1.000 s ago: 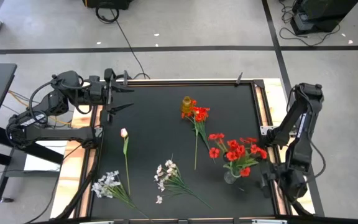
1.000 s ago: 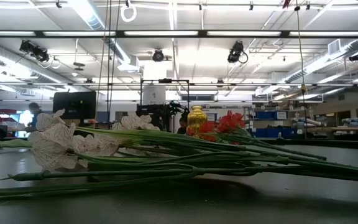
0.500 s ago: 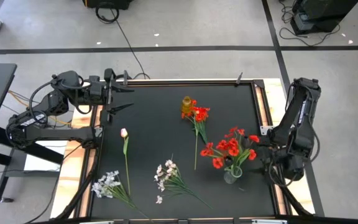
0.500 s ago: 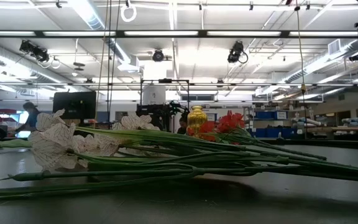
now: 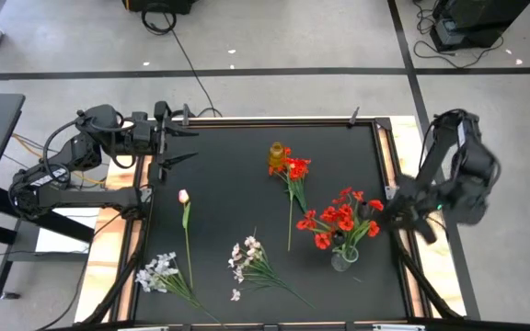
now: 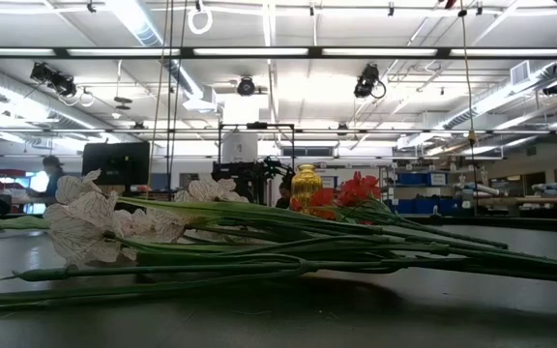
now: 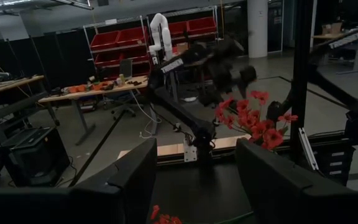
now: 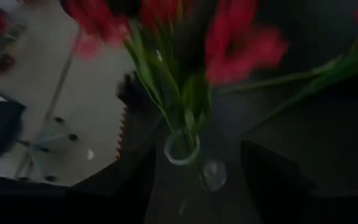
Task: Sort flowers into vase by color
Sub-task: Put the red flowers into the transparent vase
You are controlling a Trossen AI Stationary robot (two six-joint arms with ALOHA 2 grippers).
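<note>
Right gripper [image 5: 403, 213] jaws apart, empty — beside red flowers [image 5: 339, 219]

1. We see two black arms w/ matte, chunky jointed links.
2. Left arm [image 5: 81, 152]: rounded joint housings, black cable loops along the links, thin orange wire near its base.
3. Left gripper [image 5: 175, 136]: two slim dark fingers on a crossbar; in the left wrist view the fingers [image 7: 135, 180] are broad flat black slabs.
4. Right arm [image 5: 454, 175]: bulky black links, blurred.
5. Right gripper's fingers [image 8: 272, 180] look like plain dark blocks, no markings visible.
</note>
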